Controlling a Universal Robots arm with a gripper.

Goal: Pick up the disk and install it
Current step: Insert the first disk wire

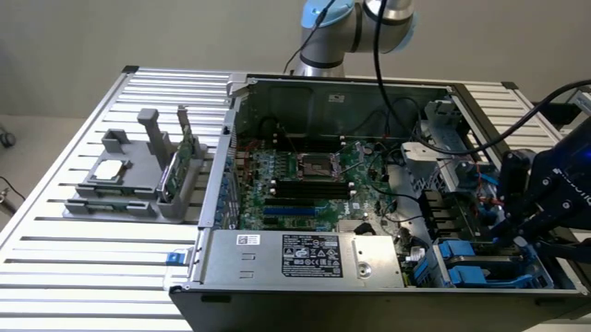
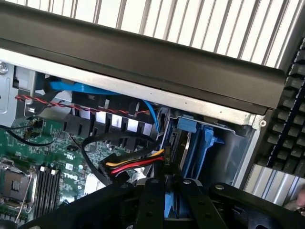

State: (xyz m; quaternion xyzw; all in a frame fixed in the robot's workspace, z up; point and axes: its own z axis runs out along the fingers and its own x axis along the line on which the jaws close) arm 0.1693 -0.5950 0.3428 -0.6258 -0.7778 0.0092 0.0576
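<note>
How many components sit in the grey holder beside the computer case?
2. A square silver chip lies flat on the grey holder; a thin green circuit card stands on edge along its side facing the case. The card may hide something.

A robotics lab or test workshop: a robot arm (image 1: pixel 344 31) stands at a slatted aluminium worktop (image 1: pixel 83 277) that carries an opened desktop computer (image 1: pixel 369 304), its motherboard (image 1: pixel 305 180) bare, beside a grey stand (image 1: pixel 129 187) of loose computer parts, against a plain wall.
</note>
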